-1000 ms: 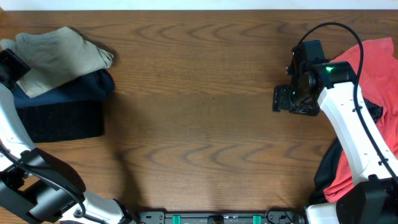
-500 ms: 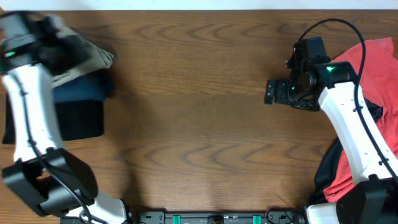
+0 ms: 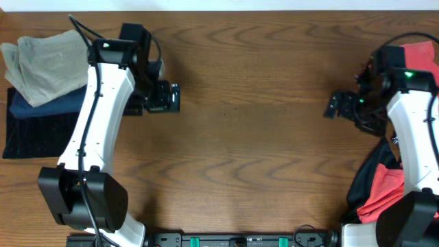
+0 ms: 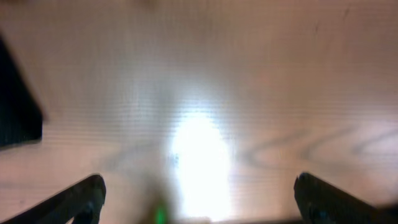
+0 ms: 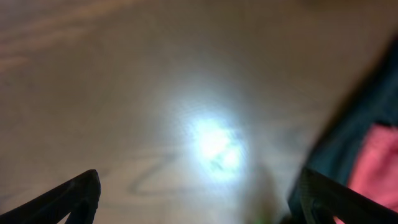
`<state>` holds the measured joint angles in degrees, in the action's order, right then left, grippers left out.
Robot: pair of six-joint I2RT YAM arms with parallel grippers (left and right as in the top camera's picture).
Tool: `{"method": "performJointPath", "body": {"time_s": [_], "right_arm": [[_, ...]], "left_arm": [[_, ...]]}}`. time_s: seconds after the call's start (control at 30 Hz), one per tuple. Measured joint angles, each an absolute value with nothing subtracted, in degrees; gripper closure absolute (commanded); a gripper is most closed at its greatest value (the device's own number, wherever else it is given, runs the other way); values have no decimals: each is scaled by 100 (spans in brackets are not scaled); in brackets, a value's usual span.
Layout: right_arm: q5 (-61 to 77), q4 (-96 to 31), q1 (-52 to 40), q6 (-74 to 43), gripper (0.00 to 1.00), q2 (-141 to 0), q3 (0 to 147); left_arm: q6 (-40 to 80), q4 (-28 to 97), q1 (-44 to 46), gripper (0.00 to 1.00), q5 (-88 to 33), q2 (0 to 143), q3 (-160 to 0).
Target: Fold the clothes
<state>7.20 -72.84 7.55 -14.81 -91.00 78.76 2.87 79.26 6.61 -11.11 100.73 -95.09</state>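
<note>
A folded stack lies at the far left of the table: pale khaki-green shorts [image 3: 44, 60] on top of a navy garment [image 3: 58, 104] and a black one [image 3: 38, 134]. A loose pile of red [image 3: 420, 56] and shiny black clothes [image 3: 370, 180] lies at the right edge; it also shows blurred in the right wrist view [image 5: 373, 149]. My left gripper [image 3: 170, 98] is open and empty over bare wood right of the stack. My right gripper [image 3: 334, 106] is open and empty over bare wood left of the pile.
The wooden table [image 3: 240, 137] runs between the two arms. A black corner of the stack [image 4: 15, 106] shows at the left of the left wrist view. The arm bases stand at the front edge.
My left arm swung from the stack at the far left to the right, over bare wood. My right gripper moved right, toward the red pile.
</note>
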Motion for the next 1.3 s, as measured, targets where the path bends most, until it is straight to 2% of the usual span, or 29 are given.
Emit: {"method": "performJointPath", "body": {"time_s": [0.13,0.3,0.6,0.8,1.0,1.3], "right_arm": [[692,-7526,867,-1288,1,-9050,7874],[650,-7155,867,-1190,1,-8364,7570],[613,-5601,867,-974,1,-5365,5655],[552,-5446,867,-871,1,-3752,4954],[552,-5920,867,-847,1,-3107,4895],[552,-6501,867,-847,1,-3063,4864]], "left_arm": [[318,8291,679,2,-987,10007,-9478],[360,7883,676,2,-923,9227,-8864],[534,5872,676,2,-860,5881,-6626],[668,4945,676,2,-858,4097,-5393],[729,5168,676,2,-858,3481,-5164],[749,5290,676,2,-858,3435,-5164]]}}
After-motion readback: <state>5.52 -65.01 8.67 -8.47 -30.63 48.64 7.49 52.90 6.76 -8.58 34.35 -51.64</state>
